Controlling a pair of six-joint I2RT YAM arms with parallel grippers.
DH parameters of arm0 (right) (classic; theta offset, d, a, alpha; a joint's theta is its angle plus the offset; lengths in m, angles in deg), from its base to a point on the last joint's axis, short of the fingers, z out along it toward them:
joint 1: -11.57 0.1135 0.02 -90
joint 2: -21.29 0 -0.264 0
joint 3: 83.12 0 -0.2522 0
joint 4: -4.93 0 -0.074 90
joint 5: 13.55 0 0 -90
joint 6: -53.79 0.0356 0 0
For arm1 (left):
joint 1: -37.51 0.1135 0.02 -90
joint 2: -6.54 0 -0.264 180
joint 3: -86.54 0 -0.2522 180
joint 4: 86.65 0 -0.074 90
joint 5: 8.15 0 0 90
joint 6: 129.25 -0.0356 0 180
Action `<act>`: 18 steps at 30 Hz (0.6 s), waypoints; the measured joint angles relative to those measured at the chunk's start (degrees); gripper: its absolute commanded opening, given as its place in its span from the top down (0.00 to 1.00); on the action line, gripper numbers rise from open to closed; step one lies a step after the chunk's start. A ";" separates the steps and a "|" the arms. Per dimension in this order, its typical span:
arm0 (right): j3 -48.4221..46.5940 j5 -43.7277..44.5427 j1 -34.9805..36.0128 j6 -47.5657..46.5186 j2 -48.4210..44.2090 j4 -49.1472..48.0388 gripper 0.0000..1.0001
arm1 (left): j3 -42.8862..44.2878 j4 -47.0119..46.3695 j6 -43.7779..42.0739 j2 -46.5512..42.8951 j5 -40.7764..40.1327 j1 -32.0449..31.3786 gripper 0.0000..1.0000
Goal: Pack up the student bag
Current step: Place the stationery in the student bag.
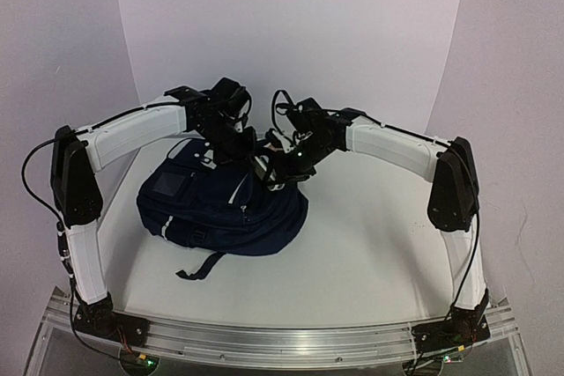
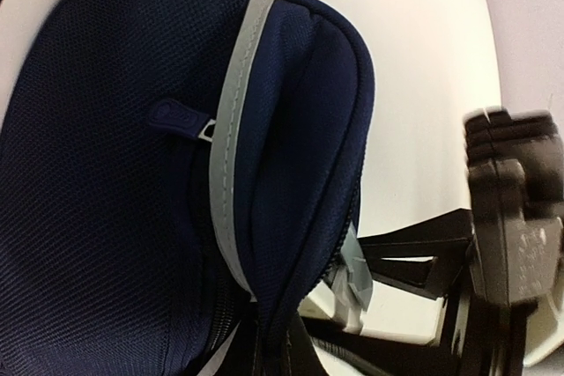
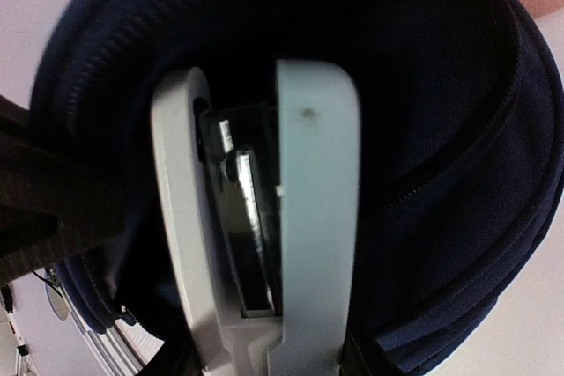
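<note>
Jaws of the left gripper (image 1: 240, 145) are closed tight at the upper rim of the student bag (image 1: 220, 213); whether cloth is caught between them we cannot tell. Jaws of the right gripper (image 1: 277, 170) stand partly apart around a pale grey object (image 3: 315, 200) — two long bars with a metal strip between, possibly a stapler, though the close view is dim. We see that object pointing into the dark open mouth of the bag, with navy fabric and a zip line (image 3: 458, 160) curving round it. The bag lies on the white table (image 1: 379, 244), left of centre, under both grippers, its front panel facing up and a black strap (image 1: 201, 267) trailing toward the near edge. From the left wrist we see the front pocket (image 2: 106, 200) up close — a grey stripe (image 2: 231, 129) runs down it, and a navy zip pull (image 2: 179, 118) sits just beside the stripe.
</note>
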 measured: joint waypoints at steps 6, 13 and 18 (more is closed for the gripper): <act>-2.44 -4.33 0.65 0.67 0.11 -1.60 0.24 | -1.58 -1.79 1.32 -0.76 2.09 1.10 1.00; -1.85 -11.39 0.46 0.78 0.29 -3.10 0.28 | -4.14 -4.05 2.36 -2.76 3.38 1.92 1.00; 1.96 -13.67 -0.71 0.33 0.27 -4.35 0.39 | -4.63 -4.60 2.33 -2.99 3.81 2.03 1.00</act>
